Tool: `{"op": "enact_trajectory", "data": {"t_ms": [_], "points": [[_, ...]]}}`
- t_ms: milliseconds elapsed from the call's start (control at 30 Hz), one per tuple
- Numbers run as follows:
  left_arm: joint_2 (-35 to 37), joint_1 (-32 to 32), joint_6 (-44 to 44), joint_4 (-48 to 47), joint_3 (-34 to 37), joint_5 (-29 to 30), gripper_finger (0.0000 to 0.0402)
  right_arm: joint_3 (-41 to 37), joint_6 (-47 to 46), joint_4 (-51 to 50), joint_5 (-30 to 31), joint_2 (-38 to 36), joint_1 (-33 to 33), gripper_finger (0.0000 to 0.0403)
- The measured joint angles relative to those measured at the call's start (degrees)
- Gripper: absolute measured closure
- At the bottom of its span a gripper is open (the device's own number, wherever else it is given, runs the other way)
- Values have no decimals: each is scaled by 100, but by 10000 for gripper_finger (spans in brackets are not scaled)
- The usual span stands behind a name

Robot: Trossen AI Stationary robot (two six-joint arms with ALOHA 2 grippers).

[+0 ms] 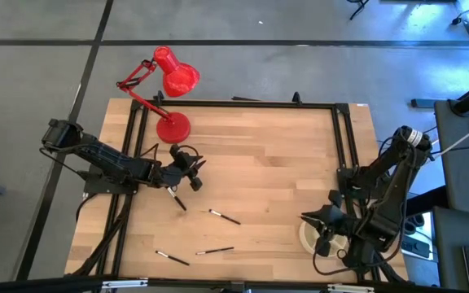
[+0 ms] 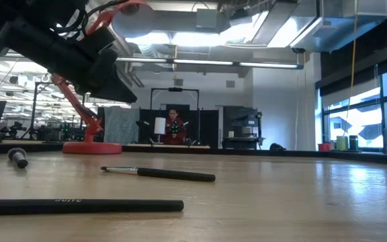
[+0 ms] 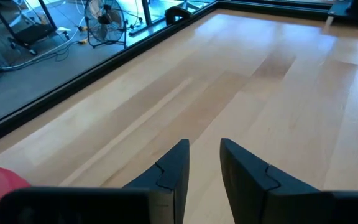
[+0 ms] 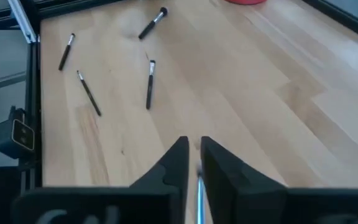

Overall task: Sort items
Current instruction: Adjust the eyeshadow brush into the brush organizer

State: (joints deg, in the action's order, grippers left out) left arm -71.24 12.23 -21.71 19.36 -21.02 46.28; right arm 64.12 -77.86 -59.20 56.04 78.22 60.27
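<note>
Several thin black-handled makeup brushes lie flat on the wooden table: one (image 1: 176, 198) just in front of my left gripper, one (image 1: 224, 216) mid-table, and two (image 1: 172, 258) (image 1: 215, 251) near the front edge. The right wrist view shows them too (image 4: 150, 84) (image 4: 89, 93). My left gripper (image 3: 204, 149) hovers open over bare wood at the table's left, beside the lamp. At the right front, my right gripper (image 4: 194, 146) is shut on another brush (image 4: 199, 186) above the cream dish (image 1: 304, 236). My right gripper pinches a thin silvery stretch of the brush's shaft (image 4: 199, 182) between its two fingers. The shaft runs along the fingers, which slant downward. The fingers hide the rest of the brush, so which end they have cannot be told.
A red desk lamp (image 1: 173, 126) stands on its round base at the table's far left, close to my left arm. A black frame rail (image 1: 234, 102) runs around the table. The table's middle and far right are bare wood.
</note>
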Motion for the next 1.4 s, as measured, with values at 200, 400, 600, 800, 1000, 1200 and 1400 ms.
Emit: {"op": "enact_trajectory", "data": {"t_ms": [200, 400, 600, 800, 1000, 1200, 1400], "points": [[0, 0, -2, 0, 0, -4, 316, 160, 14, -324, 107, -99, -93, 323], [0, 0, 43, 9, 0, -3, 316, 665, 461, -706, -475, -430, -996, 321], [0, 0, 44, 15, 0, 9, 316, 436, 1738, -440, -1960, -215, -2480, 321], [0, -2, 132, 51, 0, 54, 315, -25, 2981, 985, -2957, 269, -4161, 321], [0, -66, 204, 58, 0, 6, 315, -275, 4384, 3421, -4106, 1259, -4900, 321], [0, -76, 201, 38, 0, -140, 315, -187, 4358, 3628, -4612, 2341, -5265, 321], [0, -76, 243, 19, 0, -140, 315, 68, 4339, 3994, -4830, 2826, -5271, 321]]}}
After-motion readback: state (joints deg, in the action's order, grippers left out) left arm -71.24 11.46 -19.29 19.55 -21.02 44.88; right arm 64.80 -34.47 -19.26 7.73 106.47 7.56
